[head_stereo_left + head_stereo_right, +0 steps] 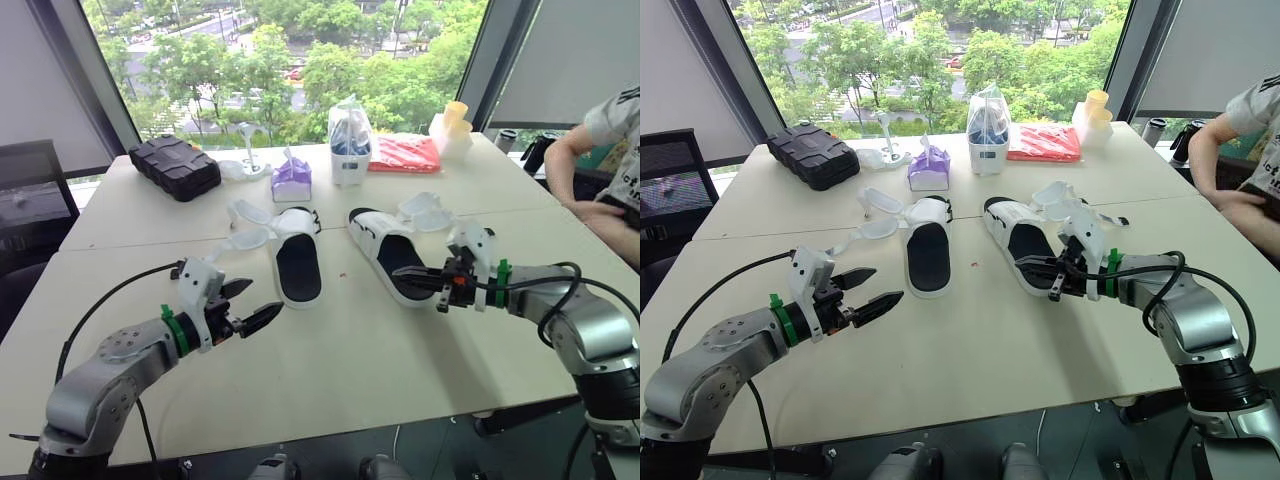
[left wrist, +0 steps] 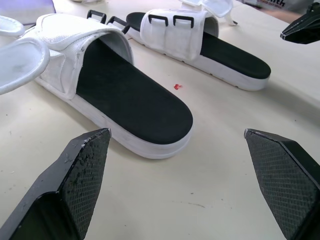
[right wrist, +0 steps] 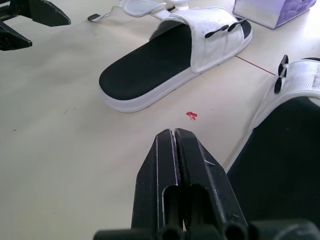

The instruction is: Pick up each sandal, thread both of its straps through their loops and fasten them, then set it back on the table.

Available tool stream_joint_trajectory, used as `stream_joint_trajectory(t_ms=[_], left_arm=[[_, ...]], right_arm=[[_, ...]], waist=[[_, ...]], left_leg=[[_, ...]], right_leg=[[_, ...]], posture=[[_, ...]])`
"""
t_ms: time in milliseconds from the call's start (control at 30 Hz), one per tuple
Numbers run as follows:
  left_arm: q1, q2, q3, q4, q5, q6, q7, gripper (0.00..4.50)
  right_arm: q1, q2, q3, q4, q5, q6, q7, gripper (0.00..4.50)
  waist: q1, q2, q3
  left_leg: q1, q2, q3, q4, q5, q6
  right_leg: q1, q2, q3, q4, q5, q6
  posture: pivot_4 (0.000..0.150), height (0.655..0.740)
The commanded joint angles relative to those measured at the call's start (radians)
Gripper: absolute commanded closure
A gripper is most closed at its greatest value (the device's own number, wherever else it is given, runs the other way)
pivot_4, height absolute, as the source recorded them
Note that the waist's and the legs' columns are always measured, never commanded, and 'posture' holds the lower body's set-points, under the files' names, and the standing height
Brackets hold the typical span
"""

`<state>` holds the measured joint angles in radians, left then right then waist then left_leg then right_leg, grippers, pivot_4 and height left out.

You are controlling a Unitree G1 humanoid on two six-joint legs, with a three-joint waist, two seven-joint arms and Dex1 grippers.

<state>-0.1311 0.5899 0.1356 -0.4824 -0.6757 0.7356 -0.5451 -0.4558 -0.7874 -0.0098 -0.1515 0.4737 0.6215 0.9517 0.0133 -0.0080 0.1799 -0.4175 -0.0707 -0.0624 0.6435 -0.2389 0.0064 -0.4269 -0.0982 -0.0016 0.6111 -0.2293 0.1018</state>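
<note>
Two white sandals with black footbeds lie side by side mid-table, heels toward me. The left sandal [image 1: 297,262] has its two straps [image 1: 246,238] spread loose to its left. The right sandal [image 1: 385,255] has its straps [image 1: 425,210] spread loose to its right. Both sandals' black loops [image 2: 170,19] stand empty. My left gripper [image 1: 253,302] hovers open just left of the left sandal's heel and holds nothing. My right gripper [image 1: 410,278] is shut and empty, its tips low over the right sandal's heel end.
At the back stand a black case [image 1: 175,165], a purple tissue box [image 1: 291,178], a white tub with a bag [image 1: 350,145], a red packet [image 1: 403,153] and yellow cups [image 1: 455,125]. A person's arm [image 1: 585,185] rests at the table's right edge. Bare table [image 1: 340,370] lies in front.
</note>
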Motion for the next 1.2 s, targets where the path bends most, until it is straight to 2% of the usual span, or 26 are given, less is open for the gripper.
stream_joint_trajectory(t_ms=[33,1067,1200], left_arm=[[-0.002,0.012,0.013,-0.025,0.003,-0.023,-0.019,0.05],[-0.019,0.011,0.013,-0.015,0.006,-0.014,-0.032,0.05],[-0.024,0.008,0.007,-0.014,0.013,-0.017,-0.031,0.0]], right_arm=[[-0.022,-0.004,-0.031,-0.007,-0.003,-0.024,0.002,4.5],[-0.051,0.039,-0.035,0.049,-0.095,-0.143,-0.064,4.5],[-0.099,0.021,0.045,0.191,-0.301,-0.332,-0.144,2.72]], waist=[[0.0,0.0,0.0],[0.0,0.0,0.0],[-0.001,0.0,0.0]], left_leg=[[0.0,0.0,0.0,0.0,0.0,0.0],[0.0,0.0,0.0,0.002,0.0,0.0],[0.001,0.0,0.001,0.003,0.0,0.0]], right_leg=[[0.0,0.0,0.0,0.0,0.0,0.0],[0.0,0.0,0.0,0.002,0.0,0.0],[0.0,0.001,0.0,0.002,0.001,0.0]], posture=[[0.15,0.74],[0.15,0.74],[0.15,0.74]])
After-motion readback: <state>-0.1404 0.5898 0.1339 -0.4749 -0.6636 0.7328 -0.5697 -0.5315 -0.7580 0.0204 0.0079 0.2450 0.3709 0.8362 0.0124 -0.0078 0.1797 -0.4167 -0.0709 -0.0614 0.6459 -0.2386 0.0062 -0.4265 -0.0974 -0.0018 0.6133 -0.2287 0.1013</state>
